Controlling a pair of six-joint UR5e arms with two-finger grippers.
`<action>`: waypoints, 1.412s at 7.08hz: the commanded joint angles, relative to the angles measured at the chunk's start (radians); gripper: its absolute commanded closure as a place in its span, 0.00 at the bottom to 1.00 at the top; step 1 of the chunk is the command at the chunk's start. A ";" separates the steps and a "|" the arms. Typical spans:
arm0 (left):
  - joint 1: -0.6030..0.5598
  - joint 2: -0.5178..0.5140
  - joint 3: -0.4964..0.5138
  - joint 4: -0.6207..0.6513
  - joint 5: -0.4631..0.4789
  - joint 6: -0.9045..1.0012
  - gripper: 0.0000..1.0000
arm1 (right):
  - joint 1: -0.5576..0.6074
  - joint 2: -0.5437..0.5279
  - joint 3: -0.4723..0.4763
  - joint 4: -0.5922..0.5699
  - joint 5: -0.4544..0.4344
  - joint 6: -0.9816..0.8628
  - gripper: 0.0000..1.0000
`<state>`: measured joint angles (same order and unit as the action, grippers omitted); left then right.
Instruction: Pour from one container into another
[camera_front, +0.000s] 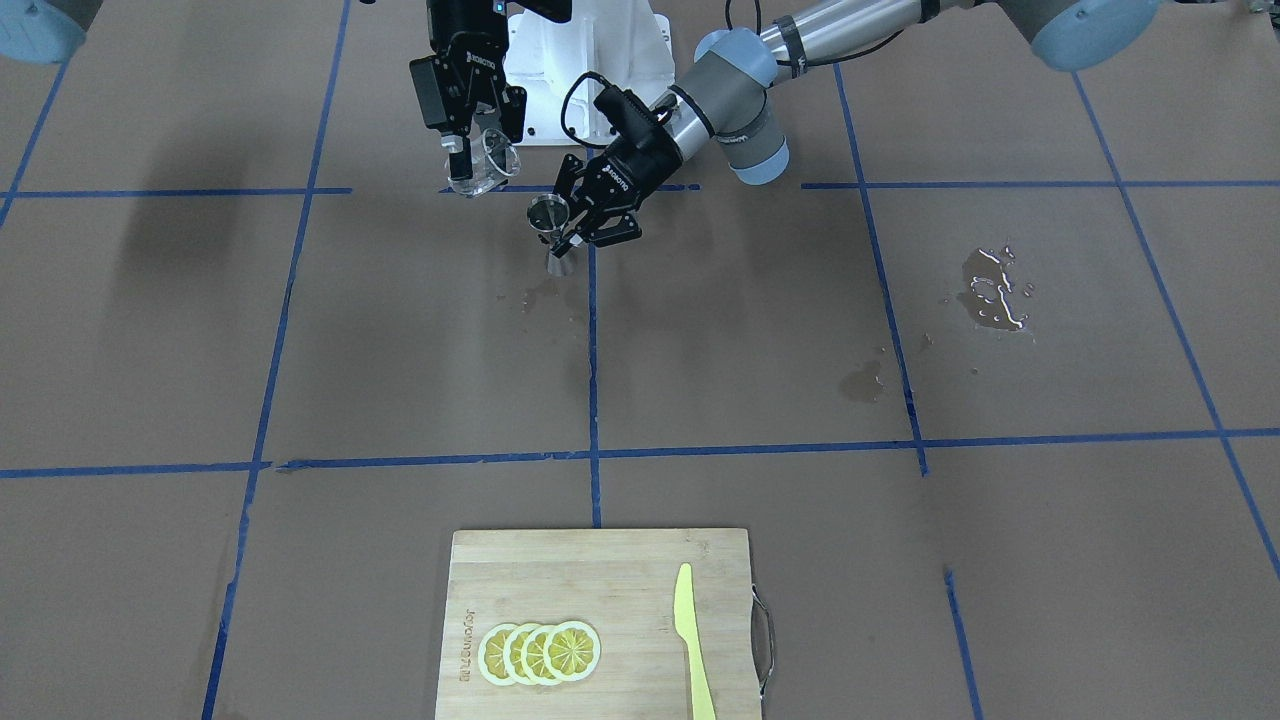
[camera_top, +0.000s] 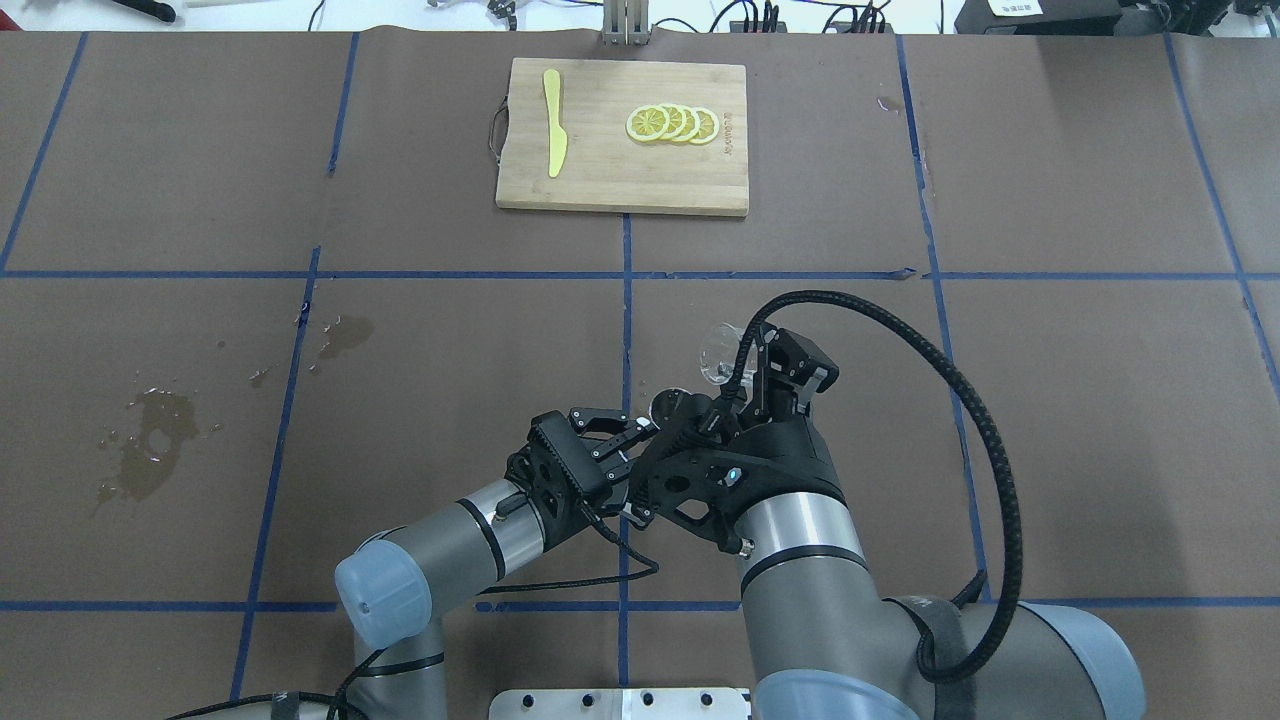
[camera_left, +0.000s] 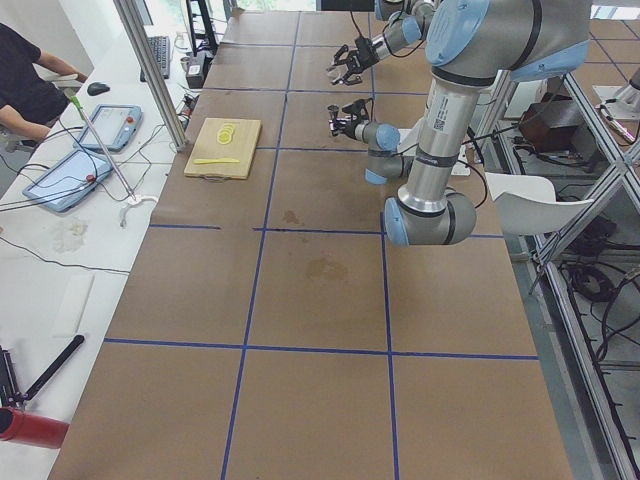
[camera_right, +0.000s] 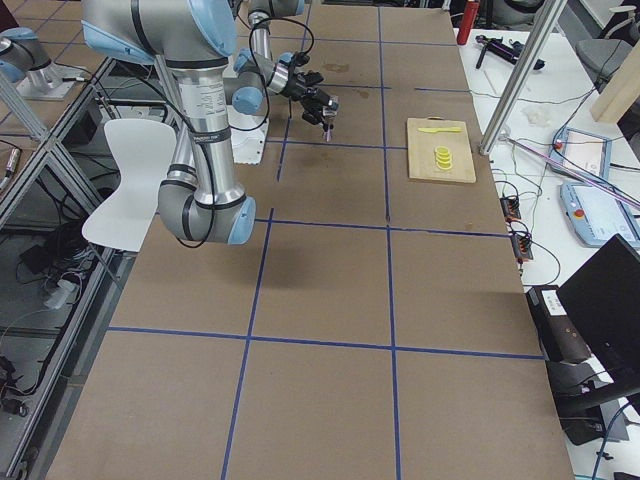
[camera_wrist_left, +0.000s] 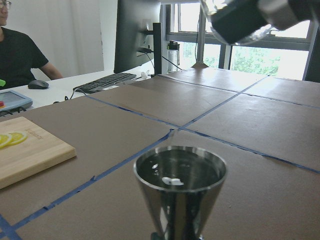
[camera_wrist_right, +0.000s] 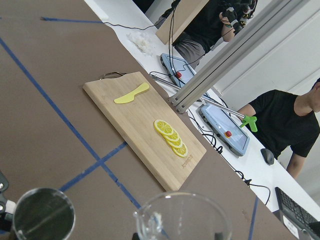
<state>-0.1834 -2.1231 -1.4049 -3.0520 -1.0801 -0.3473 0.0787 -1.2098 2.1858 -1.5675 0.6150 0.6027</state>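
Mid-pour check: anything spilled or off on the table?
Yes: liquid lies spilled on the brown paper table cover: a glistening puddle on the robot's left, a smaller damp stain nearer centre, and damp spots near the shiny steel hourglass jigger.

Cutting board (camera_front: 620, 580) w/ lemon slices (camera_front: 540, 652), yellow knife (camera_front: 690, 640), wet spills (camera_front: 990, 290)

items counted were: one glass beaker (camera_front: 492, 166); one steel jigger (camera_front: 553, 232); one wooden cutting board (camera_front: 620, 580); one yellow knife (camera_front: 690, 640); four lemon slices (camera_front: 540, 653); two hands, namely left hand (camera_front: 566, 226) and right hand (camera_front: 476, 160).
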 joint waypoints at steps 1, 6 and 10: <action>0.002 0.067 -0.057 0.002 0.153 -0.004 1.00 | 0.004 -0.142 -0.001 0.229 0.008 0.087 1.00; 0.005 0.359 -0.200 -0.019 0.434 -0.035 1.00 | 0.007 -0.267 -0.003 0.348 0.008 0.089 1.00; 0.018 0.581 -0.190 -0.192 0.502 -0.102 1.00 | 0.007 -0.318 -0.001 0.400 0.008 0.091 1.00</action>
<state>-0.1723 -1.5983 -1.6003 -3.2042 -0.5982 -0.4027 0.0859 -1.5142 2.1833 -1.1811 0.6228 0.6931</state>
